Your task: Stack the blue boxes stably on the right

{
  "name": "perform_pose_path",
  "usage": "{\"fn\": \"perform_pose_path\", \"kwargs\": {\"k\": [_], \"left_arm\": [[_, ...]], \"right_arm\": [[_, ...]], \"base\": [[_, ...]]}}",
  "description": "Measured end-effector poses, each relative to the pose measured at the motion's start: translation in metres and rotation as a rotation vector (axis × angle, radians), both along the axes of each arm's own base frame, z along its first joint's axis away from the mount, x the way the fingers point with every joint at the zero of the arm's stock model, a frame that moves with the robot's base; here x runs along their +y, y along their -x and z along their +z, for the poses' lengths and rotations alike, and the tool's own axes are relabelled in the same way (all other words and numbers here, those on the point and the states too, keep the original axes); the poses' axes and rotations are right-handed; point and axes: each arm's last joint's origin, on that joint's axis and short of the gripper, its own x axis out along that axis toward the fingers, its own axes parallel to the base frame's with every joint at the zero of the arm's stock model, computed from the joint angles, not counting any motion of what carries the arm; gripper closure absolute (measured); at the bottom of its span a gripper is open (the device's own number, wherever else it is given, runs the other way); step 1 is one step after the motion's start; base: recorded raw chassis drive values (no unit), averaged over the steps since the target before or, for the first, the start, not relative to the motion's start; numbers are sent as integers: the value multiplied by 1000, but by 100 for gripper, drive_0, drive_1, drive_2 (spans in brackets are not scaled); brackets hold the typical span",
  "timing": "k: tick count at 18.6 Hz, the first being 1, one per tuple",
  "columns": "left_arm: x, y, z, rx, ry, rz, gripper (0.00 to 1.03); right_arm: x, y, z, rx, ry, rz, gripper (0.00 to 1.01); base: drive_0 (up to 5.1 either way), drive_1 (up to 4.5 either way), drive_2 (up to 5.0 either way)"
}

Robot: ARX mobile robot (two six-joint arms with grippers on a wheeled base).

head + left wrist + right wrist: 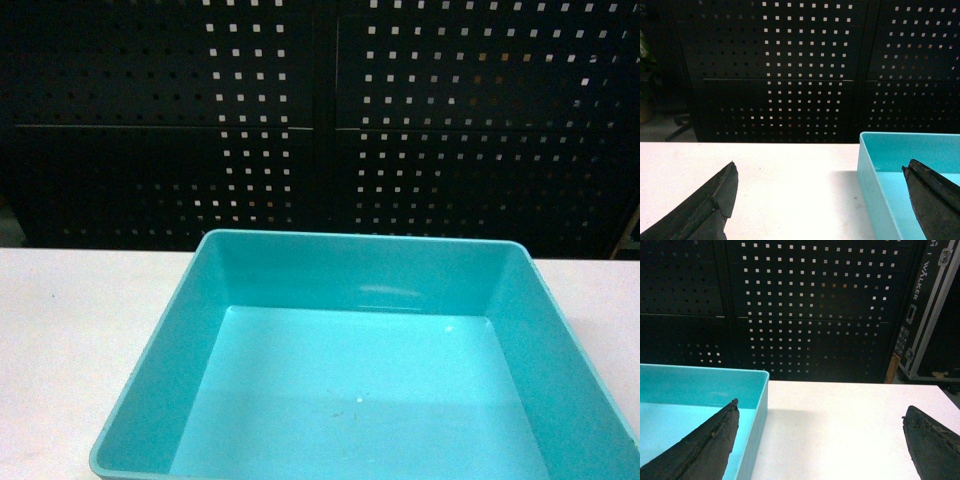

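While both my grippers, left and right, gape empty clear of the tub's side walls, I judge gripping those walls comes next.

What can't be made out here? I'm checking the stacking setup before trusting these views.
- Turquoise tub: the head view's bottom edge cuts off its near rim.
- Royal-blue crate: in no view.
- Left claw: only two finger tips show; the frame cuts off the rest.
- Right claw: likewise cut off.
- Case beside the table: the frame crops it.
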Motion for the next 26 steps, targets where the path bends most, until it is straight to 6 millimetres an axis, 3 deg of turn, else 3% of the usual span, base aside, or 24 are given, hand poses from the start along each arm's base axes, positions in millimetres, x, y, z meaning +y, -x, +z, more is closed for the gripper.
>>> {"fn": "perform_pose_path", "kwargs": {"k": [5,7,10,12,15,17,21,24,26], "left_arm": [[-6,1,1,-15,-2,9,5],[-18,2,3,-32,-7,-17,5],[-12,-9,9,-64,-5,30,5],[0,-25,14,-23,-6,38,5],[9,-62,59,-9,1,-68,5],[5,-89,69,76,39,-153,5],[-26,-141,66,214,7,-227,5],[-53,-175,49,366,-38,-258,5],[-67,-188,38,428,-64,-250,5]], "right_arm": [[-1,0,1,-18,3,4,3],[-16,0,8,-91,20,-26,3],[-23,-13,10,-74,26,27,3],[-16,-31,14,7,21,116,3],[-1,-62,43,36,57,186,3],[12,-85,53,66,77,226,3],[25,-138,61,163,132,261,3],[27,-169,41,287,150,275,3],[29,-181,22,367,172,297,3]], "base": [[0,0,0],[0,0,0],[0,0,0],[0,0,0],[0,0,0],[0,0,0],[0,0,0],[0,0,0],[0,0,0]]}}
